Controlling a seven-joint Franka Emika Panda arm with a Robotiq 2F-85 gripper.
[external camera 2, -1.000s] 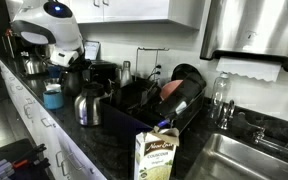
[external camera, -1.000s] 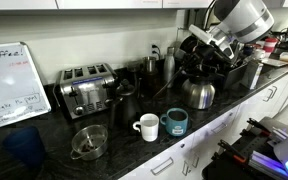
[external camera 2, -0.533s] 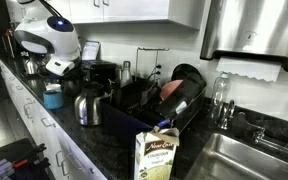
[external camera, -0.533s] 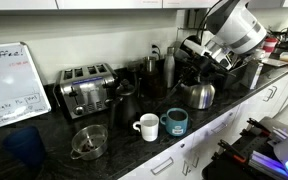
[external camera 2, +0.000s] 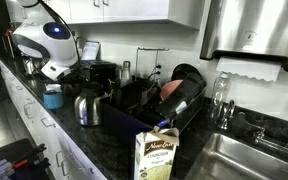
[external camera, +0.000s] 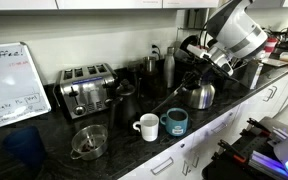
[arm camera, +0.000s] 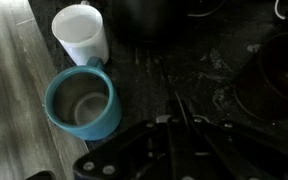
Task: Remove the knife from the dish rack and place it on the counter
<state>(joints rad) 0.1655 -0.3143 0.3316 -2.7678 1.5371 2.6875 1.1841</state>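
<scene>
Office kitchen; dark speckled counter (arm camera: 219,85) crowded with appliances.

- Knife (arm camera: 176,105): clear of the dish rack (external camera 2: 144,105), in the air over the counter. Dim view, but it looks pinched between the fingers of the gripper (arm camera: 174,128).
- Long axis: runs straight ahead from the jaws in the wrist view. In an exterior view the knife slants down from the gripper (external camera: 197,73) towards the mugs.
- Teal mug (arm camera: 81,103) sits just beside the blade line, with the white mug (arm camera: 81,35) beyond it.
- Bare stone lies directly beneath and on the far side from the mugs.
- Judgement: the set-down goes straight down, or slightly away from the mugs.
</scene>
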